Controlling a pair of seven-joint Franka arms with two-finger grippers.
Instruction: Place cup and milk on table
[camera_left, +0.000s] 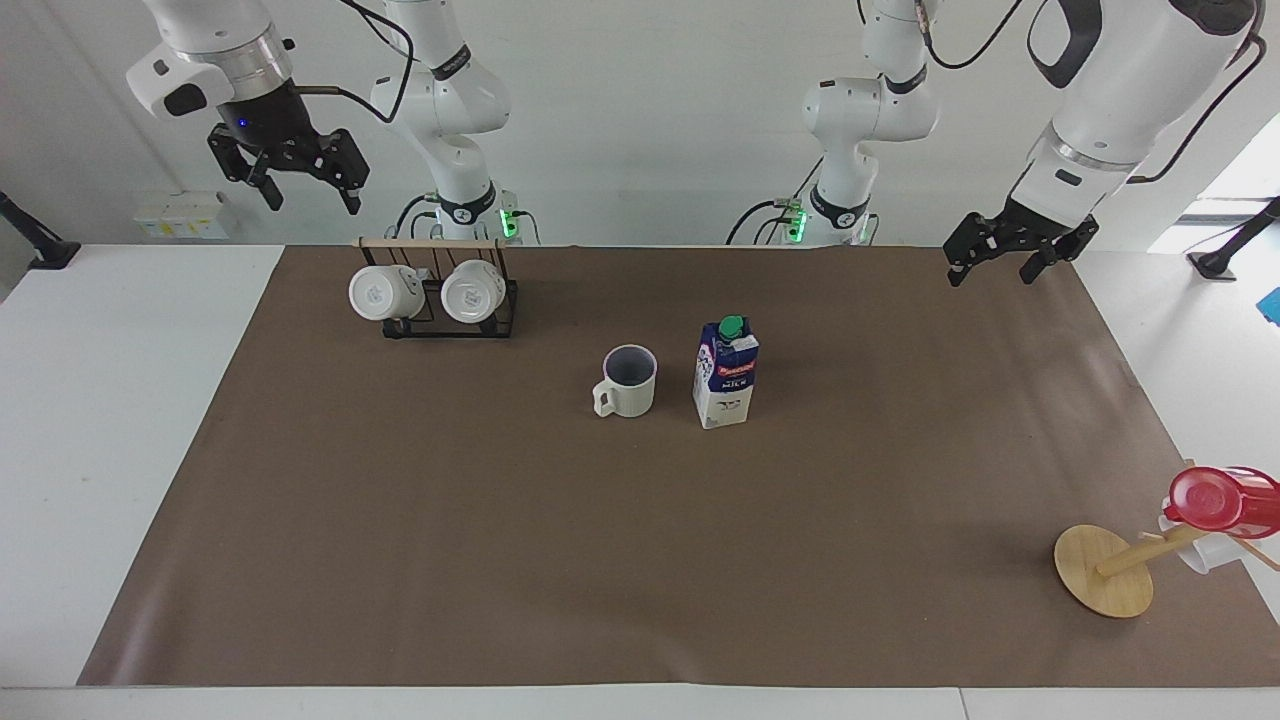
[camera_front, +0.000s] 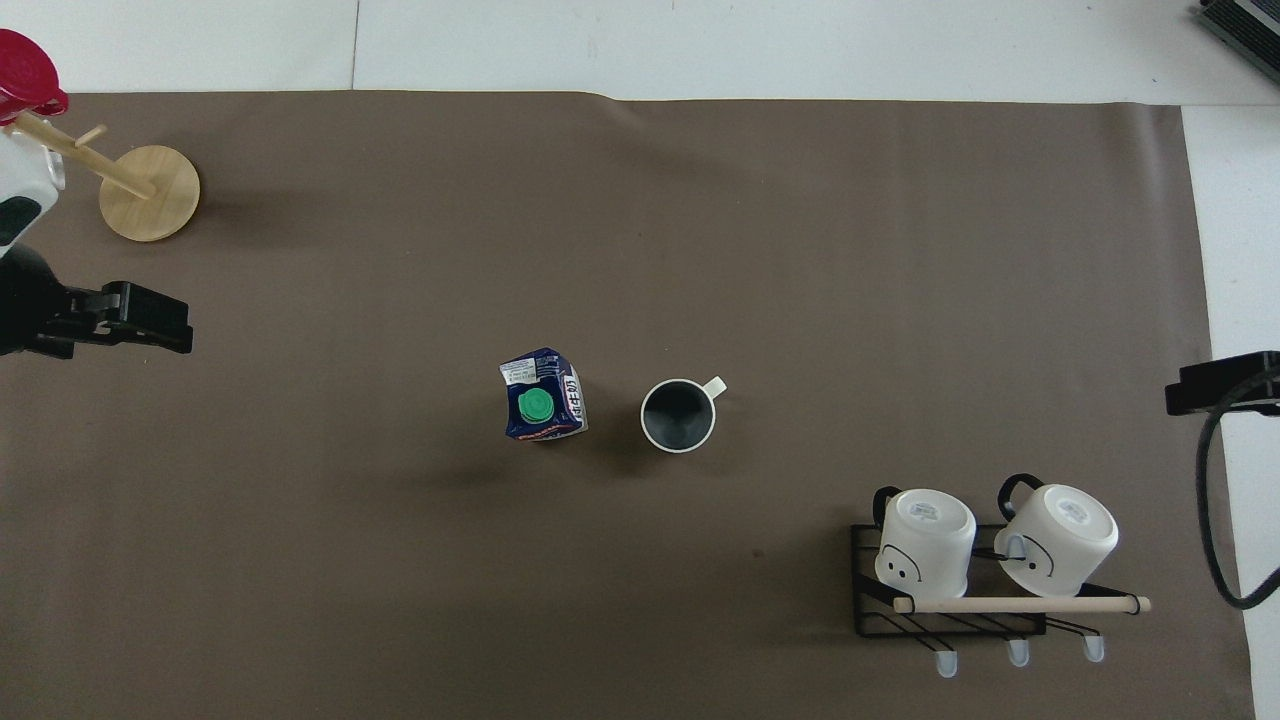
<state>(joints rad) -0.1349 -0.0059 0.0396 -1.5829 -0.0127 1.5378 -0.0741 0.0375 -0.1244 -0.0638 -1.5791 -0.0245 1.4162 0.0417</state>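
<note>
The cream-white cup (camera_left: 628, 382) (camera_front: 679, 415) stands upright on the brown sheet of the table (camera_left: 400, 520) near its middle. The blue-and-white milk (camera_left: 727, 373) (camera_front: 542, 407) stands upright beside it, toward the left arm's end, a small gap apart. My left gripper (camera_left: 992, 273) (camera_front: 150, 322) hangs open and empty over the sheet's side at the left arm's end. My right gripper (camera_left: 313, 200) is open and empty, high up, off to the side of the mug rack; only its edge (camera_front: 1220, 385) shows in the overhead view.
A black wire rack (camera_left: 440, 318) (camera_front: 950, 610) holds two white mugs near the right arm's base. A wooden mug tree (camera_left: 1105, 570) (camera_front: 150, 192) carries a red cup (camera_left: 1220, 500) at the left arm's end, farther from the robots.
</note>
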